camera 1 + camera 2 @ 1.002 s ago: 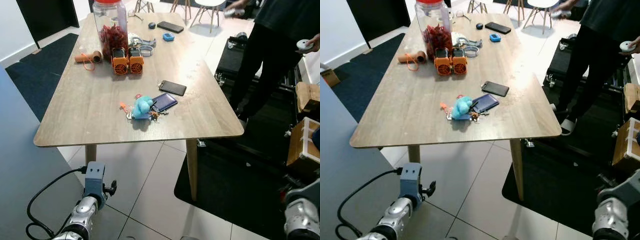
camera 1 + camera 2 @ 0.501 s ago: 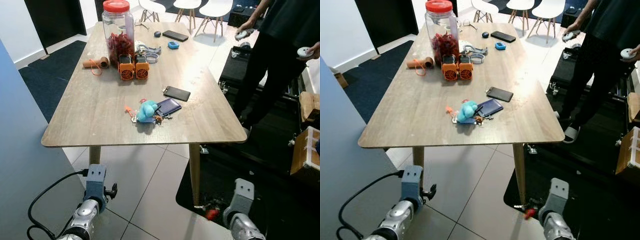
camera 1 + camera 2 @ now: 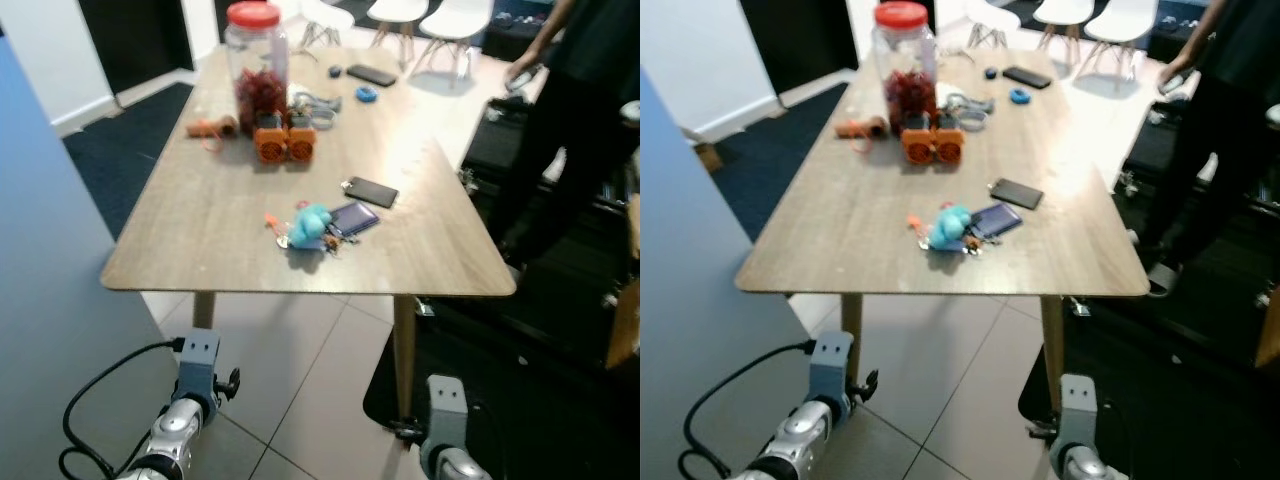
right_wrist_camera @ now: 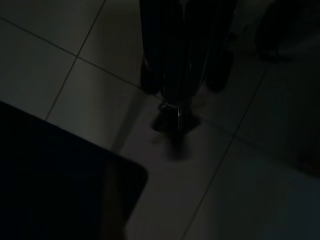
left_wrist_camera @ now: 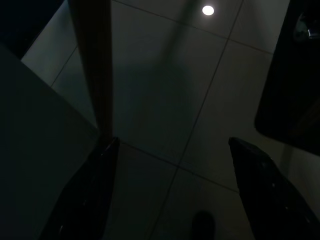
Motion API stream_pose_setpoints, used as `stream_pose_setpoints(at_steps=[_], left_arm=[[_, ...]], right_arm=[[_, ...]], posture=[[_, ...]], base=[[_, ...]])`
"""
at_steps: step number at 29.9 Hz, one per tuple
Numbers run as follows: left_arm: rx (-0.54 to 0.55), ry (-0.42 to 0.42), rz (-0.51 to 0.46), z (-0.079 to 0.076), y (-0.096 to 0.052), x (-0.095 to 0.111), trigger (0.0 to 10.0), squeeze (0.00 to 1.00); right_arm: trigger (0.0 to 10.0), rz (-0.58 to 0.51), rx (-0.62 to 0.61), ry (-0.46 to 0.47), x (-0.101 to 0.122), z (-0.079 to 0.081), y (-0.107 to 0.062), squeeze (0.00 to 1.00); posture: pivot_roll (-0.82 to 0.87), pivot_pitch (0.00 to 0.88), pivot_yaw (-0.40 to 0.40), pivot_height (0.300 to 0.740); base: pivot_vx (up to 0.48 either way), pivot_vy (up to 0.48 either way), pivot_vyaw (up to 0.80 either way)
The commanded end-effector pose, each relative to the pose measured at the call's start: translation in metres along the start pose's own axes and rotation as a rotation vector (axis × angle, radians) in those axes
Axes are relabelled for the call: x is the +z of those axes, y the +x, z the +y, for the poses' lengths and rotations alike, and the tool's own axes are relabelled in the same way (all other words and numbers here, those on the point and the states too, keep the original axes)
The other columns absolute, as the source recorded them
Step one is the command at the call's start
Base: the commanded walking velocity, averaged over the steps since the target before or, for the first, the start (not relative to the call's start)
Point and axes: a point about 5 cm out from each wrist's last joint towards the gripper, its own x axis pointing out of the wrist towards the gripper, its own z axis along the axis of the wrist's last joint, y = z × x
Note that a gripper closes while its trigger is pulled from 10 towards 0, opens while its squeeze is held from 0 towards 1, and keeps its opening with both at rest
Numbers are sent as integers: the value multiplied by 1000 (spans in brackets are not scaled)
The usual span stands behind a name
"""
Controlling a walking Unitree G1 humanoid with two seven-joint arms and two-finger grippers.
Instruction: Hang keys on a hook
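A bunch of keys with a blue plush charm [image 3: 310, 225] lies near the front of the wooden table [image 3: 200, 250], beside a dark blue wallet [image 3: 354, 217]. My left arm [image 3: 196, 372] hangs low over the tiled floor in front of the table. Its gripper [image 5: 172, 142] is open, with nothing between its fingers [image 5: 85, 195]. My right arm [image 3: 445, 405] hangs low by the table's front right leg. In the dark right wrist view its gripper [image 4: 176, 95] is shut, and a small ring-like metal thing [image 4: 175, 114] dangles from the tips.
On the table stand a red-lidded jar [image 3: 258, 55], two orange blocks [image 3: 283, 144] and a black phone [image 3: 371, 191]. A person in dark clothes [image 3: 580, 110] stands at the right. A grey-blue panel [image 3: 50, 300] is on my left, a dark mat [image 3: 560, 400] at the right.
The camera has shifted, so the table sits further right and away. My right wrist has moved left at the bottom. A small red thing beside it half a second ago is gone from sight.
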Motion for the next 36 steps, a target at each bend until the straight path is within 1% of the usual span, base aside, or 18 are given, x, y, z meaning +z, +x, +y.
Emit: stream_pose_setpoints(at_steps=[1, 4, 6, 10, 14, 17, 20, 23, 36], left_arm=[[-10, 12, 10, -1, -2, -5, 10000, 0], [-9, 8, 7, -1, -2, -6, 10000, 0], [-7, 5, 3, -1, -3, -6, 10000, 0], [-2, 12, 4, 0, -4, -8, 10000, 0], [-6, 17, 30, -1, -4, -12, 10000, 0], [-9, -7, 44, -1, -5, -15, 10000, 0], [-8, -10, 40, -1, -5, -15, 10000, 0], [2, -6, 13, 0, -6, -13, 10000, 0], [13, -7, 4, -3, -4, -10, 10000, 0]], right_arm=[[10000, -9, 8, -19, -1, 2, 0, 0], [10000, -21, 6, -28, -1, 2, -1, 0], [10000, -34, 8, -56, 0, 2, -1, 0], [10000, -41, 9, -73, 2, 2, -1, 0], [10000, -44, 10, -83, 4, 2, 0, 0], [10000, -53, 12, -95, 6, 2, 0, 0], [10000, -55, 14, -103, 7, 2, 0, 0], [10000, -59, 17, -116, 8, 2, 1, 0], [10000, -64, 21, -154, 12, 5, 2, 0]], posture=[[81, 4, -28, 740], [83, 3, -29, 740], [83, 2, -29, 740], [80, 0, -32, 740], [80, 0, -35, 740], [81, 0, -38, 740], [82, 0, -41, 740], [84, 1, -43, 740], [85, 7, -51, 740]], base=[[0, 0, 800], [0, 0, 800], [0, 0, 800], [0, 0, 800], [0, 0, 800], [0, 0, 800], [0, 0, 800], [0, 0, 800], [0, 0, 797]])
